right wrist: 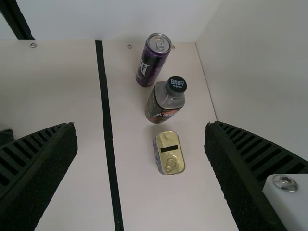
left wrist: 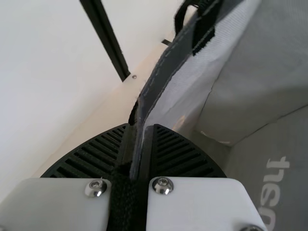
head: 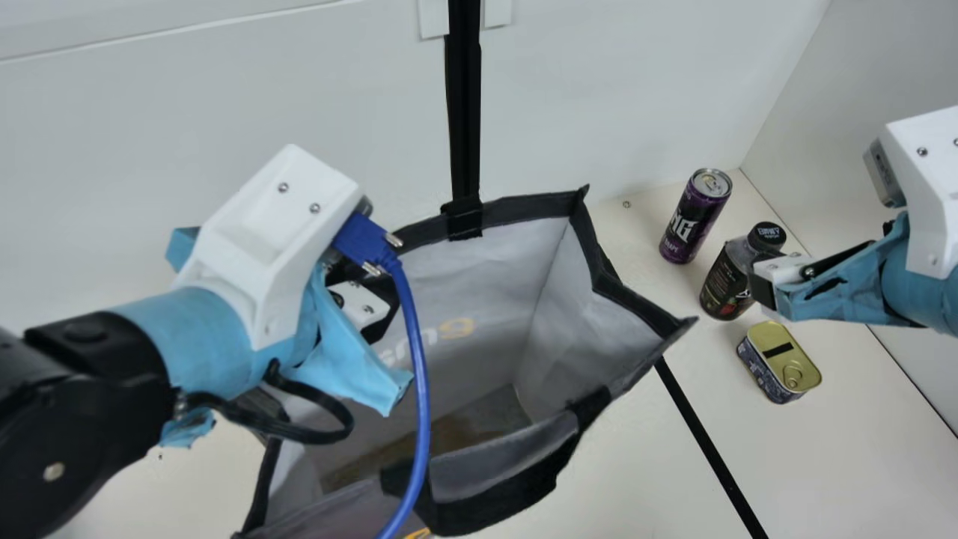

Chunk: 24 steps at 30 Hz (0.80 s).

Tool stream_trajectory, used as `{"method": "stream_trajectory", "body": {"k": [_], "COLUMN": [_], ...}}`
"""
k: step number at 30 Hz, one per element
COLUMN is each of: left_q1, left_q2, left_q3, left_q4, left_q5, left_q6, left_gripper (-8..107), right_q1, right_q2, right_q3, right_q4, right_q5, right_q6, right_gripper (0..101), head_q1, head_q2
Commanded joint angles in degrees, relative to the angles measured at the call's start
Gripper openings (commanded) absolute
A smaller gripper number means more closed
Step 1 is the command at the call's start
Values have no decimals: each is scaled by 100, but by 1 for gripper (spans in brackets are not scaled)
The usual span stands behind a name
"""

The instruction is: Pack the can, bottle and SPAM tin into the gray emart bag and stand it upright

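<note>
Left pincer [head: 362, 305] tight on bag rim [head: 524, 210]

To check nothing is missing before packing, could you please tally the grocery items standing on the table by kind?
Drink can: 1, purple
Bottle: 1, dark with a black cap
Tin: 1, gold-lidded
Total: 3

A white wall [head: 187, 120] with a black upright strip [head: 465, 112] stands behind the cream table [head: 838, 464], meeting a pale side wall [head: 846, 97] at a corner; a thin black line [head: 706, 442] crosses the table
</note>
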Motion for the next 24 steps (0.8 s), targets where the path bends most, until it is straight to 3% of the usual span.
{"method": "stream_trajectory", "body": {"k": [1,12,24], "left_q1": [-51,-449,-861], "left_q2": [-63,-522,-1142], "left_q3": [9,198,1158], "left_q4": [295,1784,3581], "left_q5": [0,0,0], "left_q6": [-237,-1188,-2337], "left_gripper": [-8,-8,-8], "right_q1": [0,0,0], "right_q2": [0,0,0], "right_q3": [0,0,0], "right_q4": [0,0,0], "right_q5": [0,0,0], "right_q6": [0,0,0], "right_gripper": [95,95,95], "head_q1": [-130,-130,-130], "head_q2": [-5,-5,-5]}}
